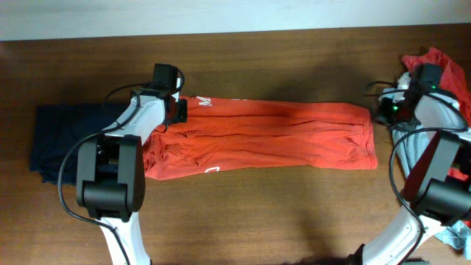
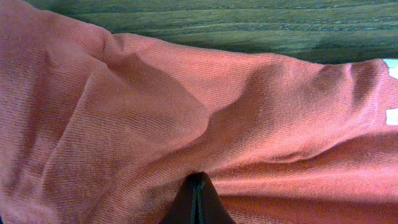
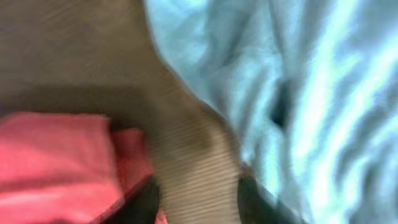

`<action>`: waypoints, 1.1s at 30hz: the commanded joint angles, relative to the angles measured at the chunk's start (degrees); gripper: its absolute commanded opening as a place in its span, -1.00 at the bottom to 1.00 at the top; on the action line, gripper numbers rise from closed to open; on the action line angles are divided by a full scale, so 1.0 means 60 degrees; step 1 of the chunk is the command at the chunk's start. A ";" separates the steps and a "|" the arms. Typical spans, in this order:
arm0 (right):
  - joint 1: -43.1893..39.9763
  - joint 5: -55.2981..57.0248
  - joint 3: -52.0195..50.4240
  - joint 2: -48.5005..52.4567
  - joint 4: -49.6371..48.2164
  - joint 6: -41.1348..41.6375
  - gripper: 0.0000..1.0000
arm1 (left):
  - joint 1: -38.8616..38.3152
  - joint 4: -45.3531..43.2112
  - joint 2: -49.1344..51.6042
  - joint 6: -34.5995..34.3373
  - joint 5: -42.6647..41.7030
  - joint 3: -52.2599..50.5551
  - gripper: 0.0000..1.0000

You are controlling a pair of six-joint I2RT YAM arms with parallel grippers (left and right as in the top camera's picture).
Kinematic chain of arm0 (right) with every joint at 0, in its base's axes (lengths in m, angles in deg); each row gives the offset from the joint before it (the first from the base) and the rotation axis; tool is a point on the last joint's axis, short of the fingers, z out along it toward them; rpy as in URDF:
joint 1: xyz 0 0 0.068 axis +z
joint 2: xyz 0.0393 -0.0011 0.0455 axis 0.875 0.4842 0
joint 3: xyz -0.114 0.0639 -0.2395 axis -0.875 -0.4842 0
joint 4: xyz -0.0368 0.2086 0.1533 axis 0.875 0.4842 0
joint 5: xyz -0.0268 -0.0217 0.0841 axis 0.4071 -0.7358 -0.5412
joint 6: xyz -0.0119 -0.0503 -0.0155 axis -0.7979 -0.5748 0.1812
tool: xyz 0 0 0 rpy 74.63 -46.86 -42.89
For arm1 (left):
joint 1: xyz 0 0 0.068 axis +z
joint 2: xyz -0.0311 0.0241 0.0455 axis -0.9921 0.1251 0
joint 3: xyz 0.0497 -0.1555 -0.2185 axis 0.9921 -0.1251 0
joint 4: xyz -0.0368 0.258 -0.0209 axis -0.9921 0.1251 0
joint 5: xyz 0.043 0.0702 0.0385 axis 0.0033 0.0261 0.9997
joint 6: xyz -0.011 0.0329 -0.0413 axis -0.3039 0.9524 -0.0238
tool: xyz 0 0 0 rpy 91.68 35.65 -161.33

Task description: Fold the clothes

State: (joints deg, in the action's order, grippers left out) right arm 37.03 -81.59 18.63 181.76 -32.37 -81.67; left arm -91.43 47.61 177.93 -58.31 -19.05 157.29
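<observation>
An orange-red garment (image 1: 265, 136) lies folded into a long band across the middle of the wooden table. My left gripper (image 1: 179, 109) sits at its upper left corner, shut on the cloth; the left wrist view shows the closed jaws (image 2: 196, 198) pinching the orange-red fabric (image 2: 155, 118). My right gripper (image 1: 384, 110) is open just past the garment's right end, with bare wood between the fingers (image 3: 196, 199). The garment's edge (image 3: 56, 155) is at its left finger and a light blue cloth (image 3: 298, 81) at its right.
A dark navy garment (image 1: 55, 140) lies at the left of the table. A pile of clothes, red (image 1: 441, 62) and light grey-blue (image 1: 419, 143), lies at the right edge under the right arm. A white wall strip runs along the back.
</observation>
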 commanded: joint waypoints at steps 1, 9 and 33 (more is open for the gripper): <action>-0.0076 0.0240 0.0273 0.0084 0.0255 -0.0036 0.01 | -0.0036 0.0346 0.0962 -0.0117 -0.0251 -0.0484 -0.75; -0.0073 -0.2801 0.0729 -0.0514 0.2415 -0.0259 -0.16 | -0.0036 0.1086 0.0958 0.0058 -0.0255 0.0277 -0.33; 0.2816 -0.3705 -0.0342 -0.0146 0.1781 0.0718 -0.65 | -0.0750 0.3803 0.0980 0.0273 -0.0211 0.2171 -0.87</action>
State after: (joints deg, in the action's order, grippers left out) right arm 53.14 -106.22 17.19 178.39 -21.40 -78.96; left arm -96.16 70.56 182.48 -57.72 -21.54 170.41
